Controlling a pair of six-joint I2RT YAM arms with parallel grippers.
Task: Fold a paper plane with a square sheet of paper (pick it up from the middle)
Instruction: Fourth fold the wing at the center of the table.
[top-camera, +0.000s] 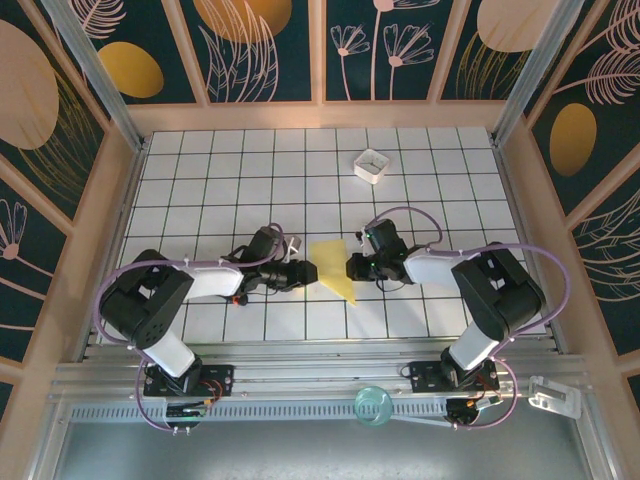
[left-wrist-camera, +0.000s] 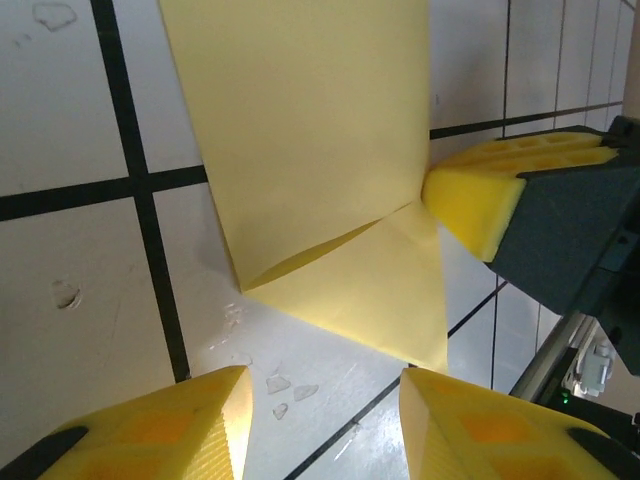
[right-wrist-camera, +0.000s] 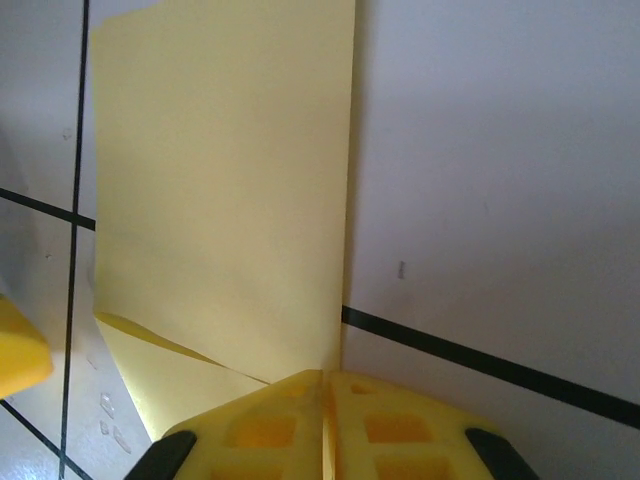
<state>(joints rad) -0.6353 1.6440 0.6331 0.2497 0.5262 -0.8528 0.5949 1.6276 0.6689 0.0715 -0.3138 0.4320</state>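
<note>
**Work surface:** white tabletop with a black grid (top-camera: 200, 180).

**Task item:** thin yellow paper sheet (top-camera: 332, 265), partly folded. It lies on the table at the middle near the front, between the two grippers. From above it tapers to a point towards the near edge. In the left wrist view (left-wrist-camera: 310, 150), a diagonal fold crosses its lower part.

**Right gripper** (top-camera: 351, 267): at the sheet's right edge. In its own wrist view (right-wrist-camera: 325, 425), the yellow pads are pressed together and nip that edge where the fold line meets it.

**Left gripper** (top-camera: 306, 272): at the sheet's left side. In its wrist view (left-wrist-camera: 320, 425), the yellow pads (left-wrist-camera: 160, 435) stand spread with bare table between them. The sheet's folded corner lies just ahead of them.

**Other item:** small white square box (top-camera: 371, 165), farther back on the table, well apart from the sheet.
</note>
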